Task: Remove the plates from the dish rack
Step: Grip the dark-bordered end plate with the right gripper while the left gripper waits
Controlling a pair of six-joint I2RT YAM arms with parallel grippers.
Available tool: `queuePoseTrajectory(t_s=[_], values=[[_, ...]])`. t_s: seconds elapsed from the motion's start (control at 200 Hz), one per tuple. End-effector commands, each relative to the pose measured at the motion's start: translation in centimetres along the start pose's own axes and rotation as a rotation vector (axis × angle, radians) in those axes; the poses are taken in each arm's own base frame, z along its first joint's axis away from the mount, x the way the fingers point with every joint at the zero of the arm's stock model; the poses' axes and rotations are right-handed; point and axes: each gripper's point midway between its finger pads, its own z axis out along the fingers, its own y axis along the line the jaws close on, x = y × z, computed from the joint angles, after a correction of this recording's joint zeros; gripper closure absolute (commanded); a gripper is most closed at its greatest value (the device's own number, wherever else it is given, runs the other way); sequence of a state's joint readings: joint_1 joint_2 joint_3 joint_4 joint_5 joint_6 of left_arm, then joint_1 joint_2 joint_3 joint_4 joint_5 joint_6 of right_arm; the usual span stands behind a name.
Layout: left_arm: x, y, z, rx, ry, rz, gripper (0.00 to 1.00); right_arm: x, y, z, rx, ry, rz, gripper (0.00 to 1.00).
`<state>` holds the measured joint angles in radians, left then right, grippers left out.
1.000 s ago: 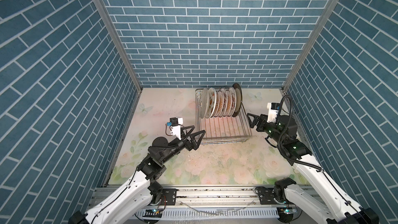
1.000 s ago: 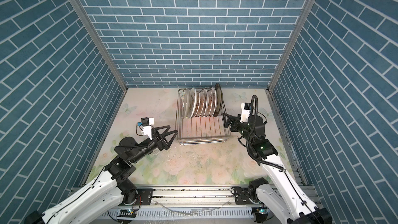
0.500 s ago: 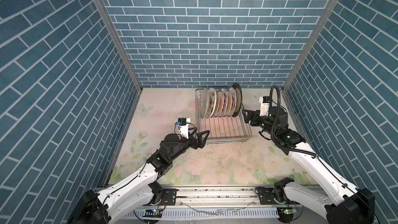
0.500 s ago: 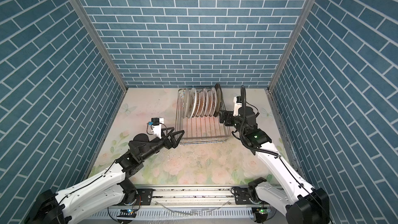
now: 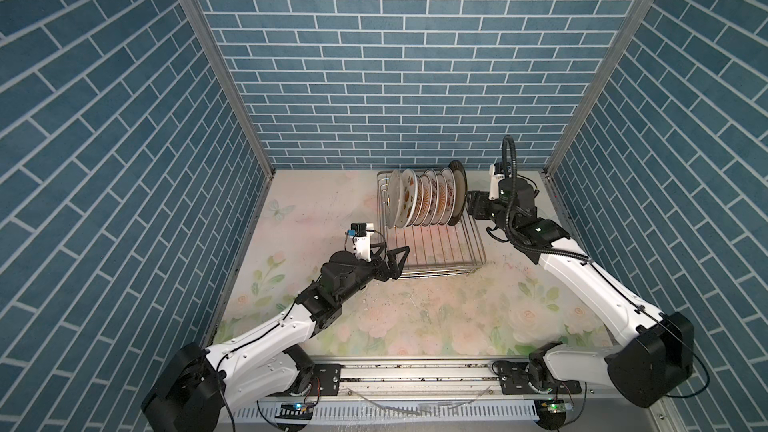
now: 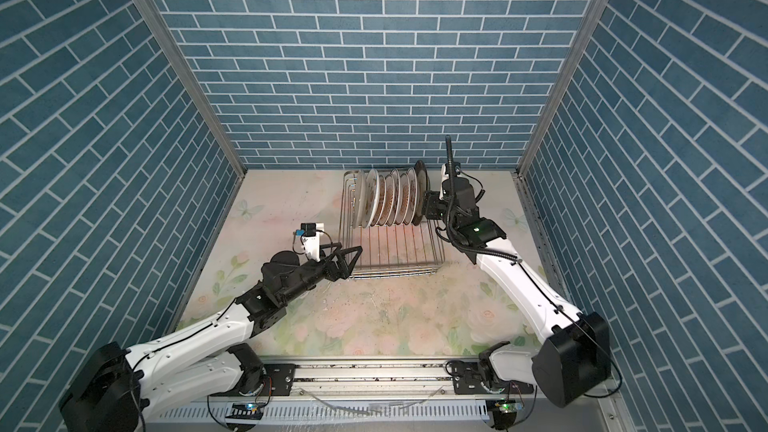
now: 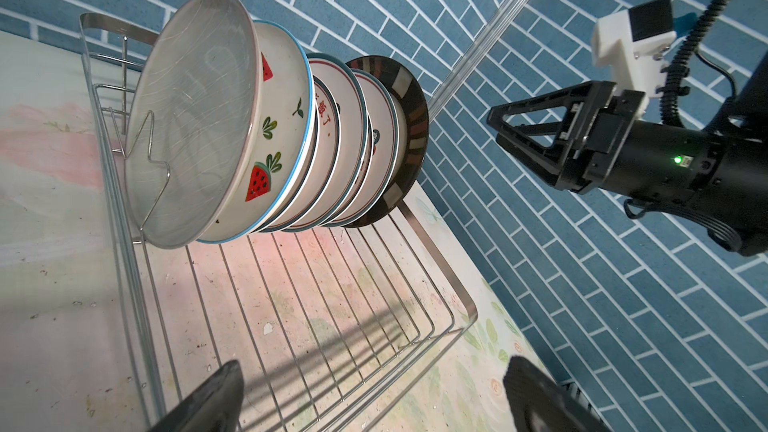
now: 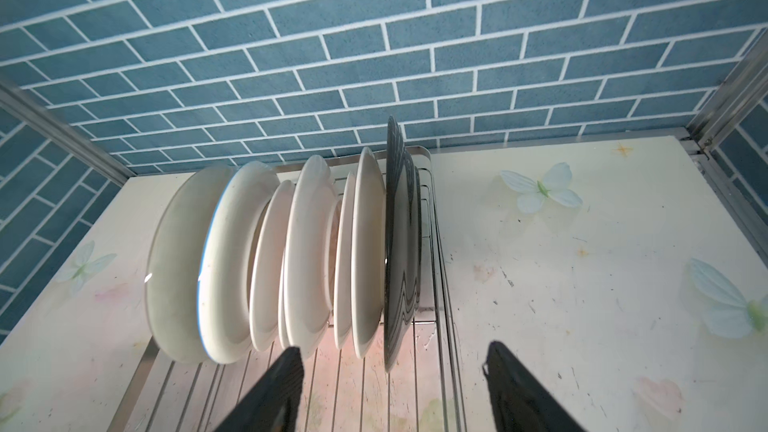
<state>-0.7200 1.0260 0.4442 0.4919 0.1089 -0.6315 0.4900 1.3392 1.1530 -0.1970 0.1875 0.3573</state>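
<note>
Dark-rimmed plate [image 8: 400, 243] (edge-on) faces the right gripper [image 8: 394, 347], jaws parted; left gripper [image 7: 374, 362] gapes beside the dish rack [image 5: 436, 249].

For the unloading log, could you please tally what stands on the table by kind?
Light plates: about 7, too tightly packed to be sure
Dark-rimmed plate: 1
Dish rack: 1
Total: about 9
</note>
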Motion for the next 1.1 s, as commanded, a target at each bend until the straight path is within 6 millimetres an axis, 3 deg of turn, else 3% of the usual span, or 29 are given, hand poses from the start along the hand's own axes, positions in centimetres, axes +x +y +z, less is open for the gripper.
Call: queuePoseTrajectory(t_s=[0.0,0.14,0.265,0.435,0.74,1.02,1.095], values=[[-1.0,-0.9,0.5,0.016,-0.029,-0.001,0.0,-1.1,-0.1,1.3,0.058,0.009,-0.035,0.35],[-0.8,-0.4,0.7,-0.004,-0.028,-0.007,0.0,-1.4,-0.4,3.5,0.121,0.028,-0.053,0.36],[-0.7,0.0,0.9,-0.026,-0.028,-0.008,0.0,-1.6,-0.3,5.1,0.151,0.039,-0.069,0.44],[-0.3,0.7,1.1,-0.055,-0.02,-0.009,0.0,-1.8,-0.3,6.5,0.232,0.057,-0.121,0.46],[-0.5,1.0,1.4,-0.071,-0.029,-0.006,0.0,-2.0,-0.7,8.5,0.297,0.057,-0.137,0.62],[-0.3,1.3,1.5,-0.085,-0.024,-0.015,0.0,-0.9,-0.8,11.5,0.327,0.094,-0.158,0.7],[-0.3,1.3,1.5,-0.083,-0.023,-0.018,0.0,-0.8,-0.9,12.0,0.336,0.098,-0.162,0.77]])
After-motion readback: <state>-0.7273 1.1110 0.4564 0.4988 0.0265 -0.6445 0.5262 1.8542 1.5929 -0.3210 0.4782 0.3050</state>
